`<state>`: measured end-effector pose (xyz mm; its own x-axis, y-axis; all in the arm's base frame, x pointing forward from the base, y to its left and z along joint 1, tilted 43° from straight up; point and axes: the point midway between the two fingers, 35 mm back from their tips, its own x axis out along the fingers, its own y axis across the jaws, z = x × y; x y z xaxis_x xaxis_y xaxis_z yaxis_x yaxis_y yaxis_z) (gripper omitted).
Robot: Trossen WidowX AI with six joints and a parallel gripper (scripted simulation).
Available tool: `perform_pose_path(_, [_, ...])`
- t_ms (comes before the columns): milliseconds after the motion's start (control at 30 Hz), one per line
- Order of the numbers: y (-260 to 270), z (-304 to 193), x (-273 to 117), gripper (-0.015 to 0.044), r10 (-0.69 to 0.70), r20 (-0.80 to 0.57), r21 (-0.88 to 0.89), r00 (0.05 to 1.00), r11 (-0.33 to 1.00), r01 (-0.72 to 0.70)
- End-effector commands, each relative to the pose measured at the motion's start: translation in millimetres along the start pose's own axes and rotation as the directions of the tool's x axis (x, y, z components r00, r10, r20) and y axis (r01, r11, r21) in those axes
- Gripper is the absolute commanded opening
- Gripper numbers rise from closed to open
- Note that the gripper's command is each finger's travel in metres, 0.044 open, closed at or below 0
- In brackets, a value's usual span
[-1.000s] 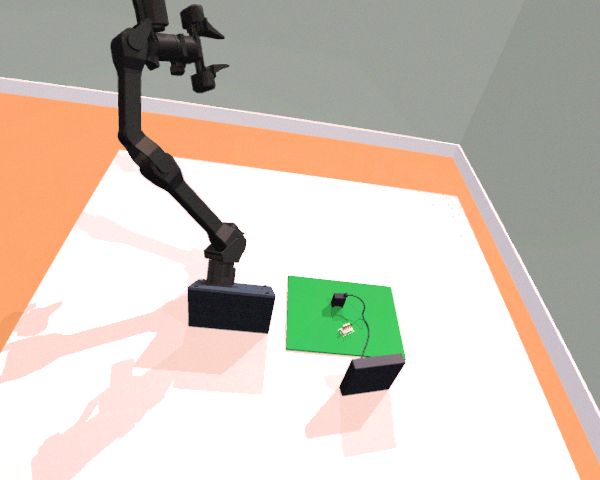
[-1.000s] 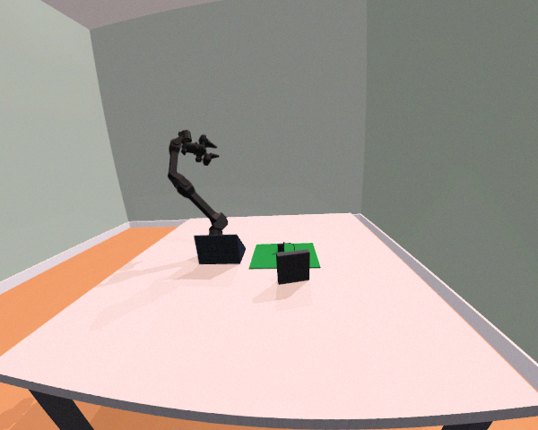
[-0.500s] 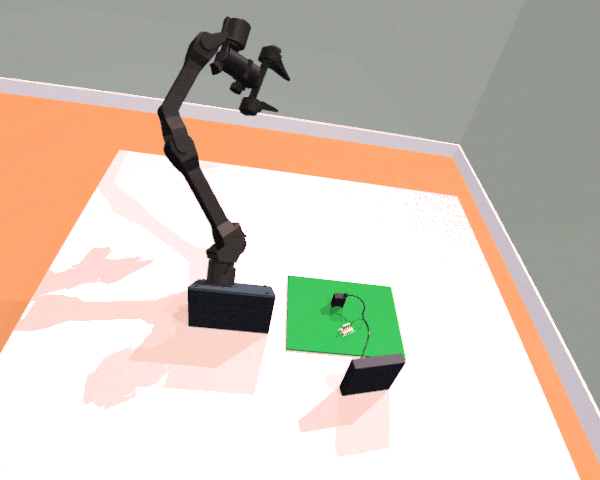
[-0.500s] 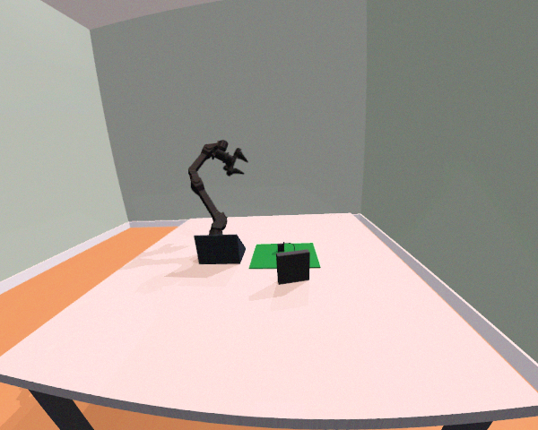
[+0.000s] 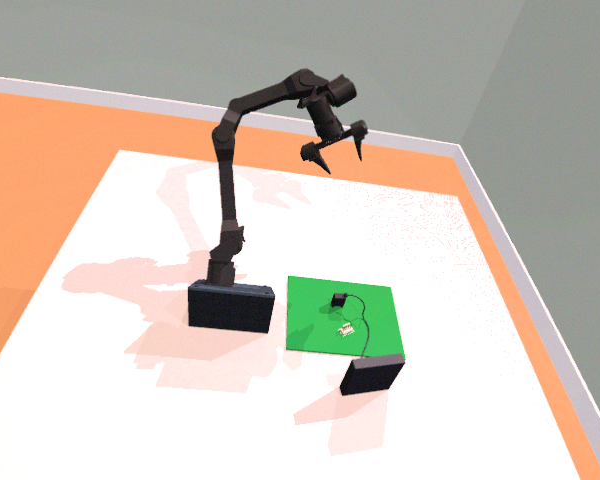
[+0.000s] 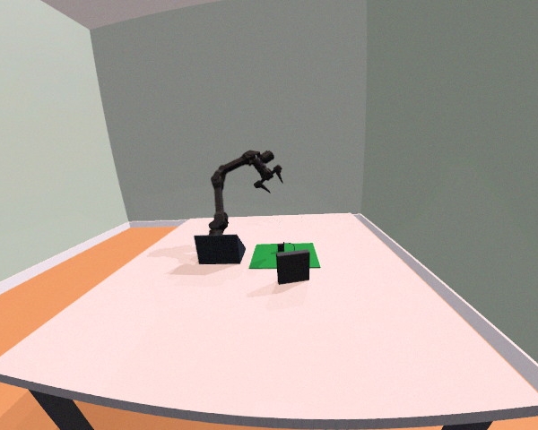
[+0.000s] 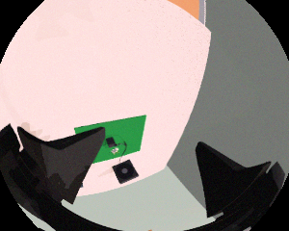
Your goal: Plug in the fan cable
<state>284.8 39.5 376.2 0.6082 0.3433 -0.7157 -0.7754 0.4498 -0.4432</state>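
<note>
The green board (image 5: 305,294) (image 6: 262,255) (image 7: 137,130) lies flat on the table. A black plug (image 5: 337,299) (image 6: 280,246) (image 7: 111,141) is over the board, with a black cable curving from it to the fan. The pale header (image 5: 346,329) (image 7: 115,150) sits on the board, a little apart from the plug in the top view. The black square fan (image 5: 372,375) (image 6: 292,267) (image 7: 125,171) stands beside the board's edge. My gripper (image 5: 345,166) (image 6: 275,187) (image 7: 152,141) is wide open and empty, high above the table and well away from the plug and board. Whether the plug touches the board is unclear.
The dark block (image 5: 230,310) (image 6: 217,250) under the arm's base stands to the left of the board. The white table (image 5: 212,423) (image 6: 260,342) (image 7: 87,72) holds it all, and grey walls rise beyond the table.
</note>
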Motion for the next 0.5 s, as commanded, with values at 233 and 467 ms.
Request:
perform_pose_path(233, [0, -146, 114, 0.044, 0.416, -0.041, 0.707, 0.909, 0.655, -0.268])
perform_pose_path(467, [38, -242, 154, 0.044, 0.576, 0.163, 0.964, 0.801, 0.079, -0.254])
